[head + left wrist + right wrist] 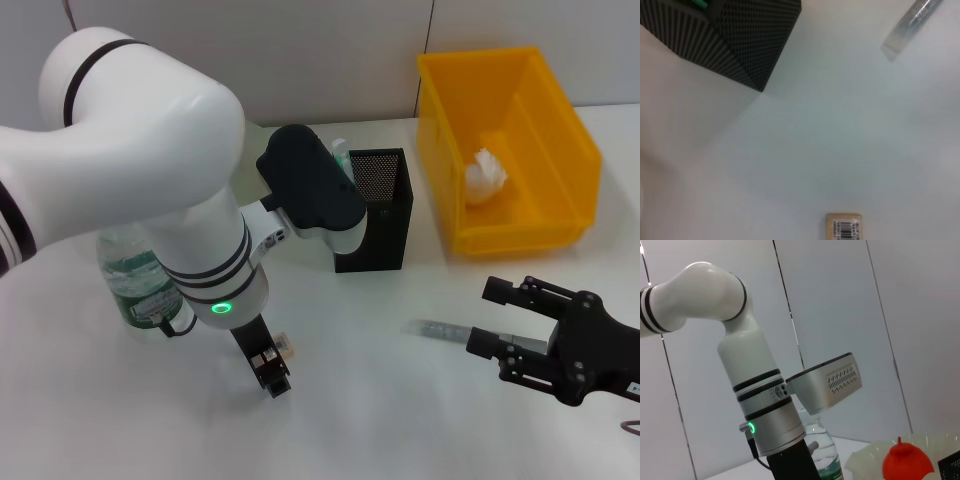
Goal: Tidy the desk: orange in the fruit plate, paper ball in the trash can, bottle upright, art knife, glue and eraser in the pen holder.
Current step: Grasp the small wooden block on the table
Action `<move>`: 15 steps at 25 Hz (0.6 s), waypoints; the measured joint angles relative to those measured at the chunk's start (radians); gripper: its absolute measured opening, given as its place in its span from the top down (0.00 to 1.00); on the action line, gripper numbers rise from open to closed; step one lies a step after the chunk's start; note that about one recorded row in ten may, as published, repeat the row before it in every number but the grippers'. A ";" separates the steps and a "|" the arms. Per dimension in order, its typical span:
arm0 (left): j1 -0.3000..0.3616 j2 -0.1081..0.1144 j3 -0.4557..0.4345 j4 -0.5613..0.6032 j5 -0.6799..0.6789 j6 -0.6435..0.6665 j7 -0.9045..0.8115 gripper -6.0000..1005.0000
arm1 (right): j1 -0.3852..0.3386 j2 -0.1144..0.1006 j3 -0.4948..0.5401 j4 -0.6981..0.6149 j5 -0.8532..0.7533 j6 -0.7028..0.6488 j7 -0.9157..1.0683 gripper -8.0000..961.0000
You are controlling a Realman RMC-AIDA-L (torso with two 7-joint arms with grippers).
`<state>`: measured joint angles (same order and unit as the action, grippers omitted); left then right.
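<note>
My left gripper [270, 372] points down at the table, right beside the small tan eraser [286, 345], which the left wrist view shows with its barcode label up [844, 227]. The grey art knife [435, 330] lies flat, also seen as the art knife [912, 22], its near end by my open right gripper [490, 317]. The bottle [135, 275] stands upright behind the left arm. The black mesh pen holder [378, 210] has a green-white item in it. The paper ball [485, 180] lies in the yellow trash can [545, 110]. The orange [907, 462] sits in the white fruit plate [865, 457].
My white left arm [150, 170] fills the left of the head view and hides the fruit plate there. The trash can stands at the back right, just right of the pen holder [725, 40]. A pale wall runs behind the table.
</note>
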<state>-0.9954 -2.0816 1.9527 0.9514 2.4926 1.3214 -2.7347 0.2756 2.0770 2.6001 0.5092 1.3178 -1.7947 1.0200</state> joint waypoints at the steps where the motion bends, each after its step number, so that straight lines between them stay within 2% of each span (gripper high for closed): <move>1: 0.000 0.000 0.000 0.001 0.000 0.001 0.000 0.42 | 0.001 0.000 0.000 0.000 0.000 0.000 0.000 0.28; 15: 0.000 0.000 -0.009 0.006 0.006 -0.009 0.000 0.43 | -0.008 -0.002 0.007 0.003 0.000 0.024 0.000 0.28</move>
<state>-0.9955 -2.0816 1.9439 0.9576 2.4988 1.3125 -2.7351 0.2678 2.0755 2.6068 0.5120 1.3178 -1.7711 1.0202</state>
